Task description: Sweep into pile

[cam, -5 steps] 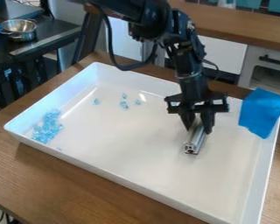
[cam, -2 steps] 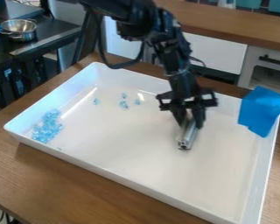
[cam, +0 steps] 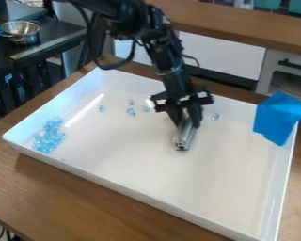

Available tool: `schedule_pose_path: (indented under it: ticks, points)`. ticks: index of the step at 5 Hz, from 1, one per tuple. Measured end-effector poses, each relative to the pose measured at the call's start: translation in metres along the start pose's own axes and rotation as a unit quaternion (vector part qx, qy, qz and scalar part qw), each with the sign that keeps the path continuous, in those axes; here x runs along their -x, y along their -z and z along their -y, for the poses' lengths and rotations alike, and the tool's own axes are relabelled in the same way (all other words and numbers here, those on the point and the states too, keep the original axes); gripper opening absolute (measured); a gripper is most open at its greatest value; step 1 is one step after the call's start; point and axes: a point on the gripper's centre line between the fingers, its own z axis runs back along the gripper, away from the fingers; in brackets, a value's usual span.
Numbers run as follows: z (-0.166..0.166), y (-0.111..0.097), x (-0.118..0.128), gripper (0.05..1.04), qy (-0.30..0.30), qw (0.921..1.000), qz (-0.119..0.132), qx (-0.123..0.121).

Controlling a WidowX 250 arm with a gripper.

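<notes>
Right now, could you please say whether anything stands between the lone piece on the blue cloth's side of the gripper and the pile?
Yes: the gripper and the metal bar in its jaws stand between that piece and the pile.

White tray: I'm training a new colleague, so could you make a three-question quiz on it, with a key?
1. True or false: the pincer grips a silver metal bar over the inside of the white tray.

2. Where is the blue sheet?
A) In the pincer
B) Overlapping the tray's rim at the right of the picture
C) Under the metal bar

3. Fill in: the largest heap of pale blue bits lies toward the ____ side of the picture.

Key: 1 true; 2 B; 3 left
</notes>
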Motion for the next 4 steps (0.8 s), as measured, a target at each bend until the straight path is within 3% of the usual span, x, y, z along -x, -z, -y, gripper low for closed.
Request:
schedule_pose_path:
  ticks: [2, 4]
  points:
    - [-0.049, -0.018, 0.008, 0.381, -0.043, 0.999, 0.01, 0.005]
    - [-0.092, -0.033, 0.009, 0.381, -0.119, 0.9922, 0.036, 0.002]
